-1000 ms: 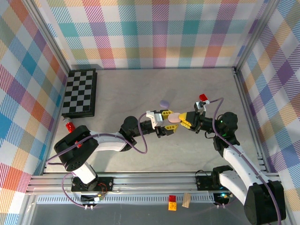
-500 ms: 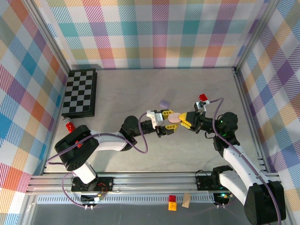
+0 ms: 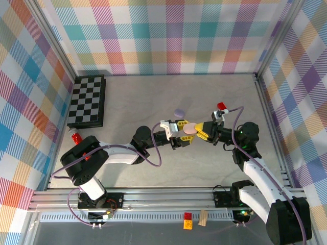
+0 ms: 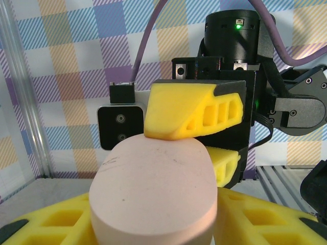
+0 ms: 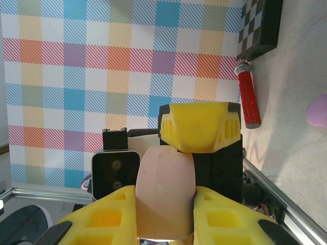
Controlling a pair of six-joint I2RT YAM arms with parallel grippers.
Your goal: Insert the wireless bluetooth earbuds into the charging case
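Observation:
A pink pebble-shaped charging case [image 3: 189, 127] hangs above mid-table, held from both sides. My left gripper [image 3: 182, 133] is shut on its left end, and in the left wrist view the case [image 4: 153, 189] sits between that gripper's yellow fingers [image 4: 265, 219]. My right gripper [image 3: 200, 130] is shut on the right end, and the right wrist view has the case [image 5: 164, 194] standing edge-on between the right gripper's fingers [image 5: 230, 214]. The case's lid is closed. The earbuds are out of view.
A lilac pebble-shaped thing [image 3: 179, 112] lies on the table just behind the grippers. A red block [image 3: 221, 106] sits to the right of it. A chessboard [image 3: 88, 100] lies at the far left, with a red cylinder [image 3: 76, 137] in front of it.

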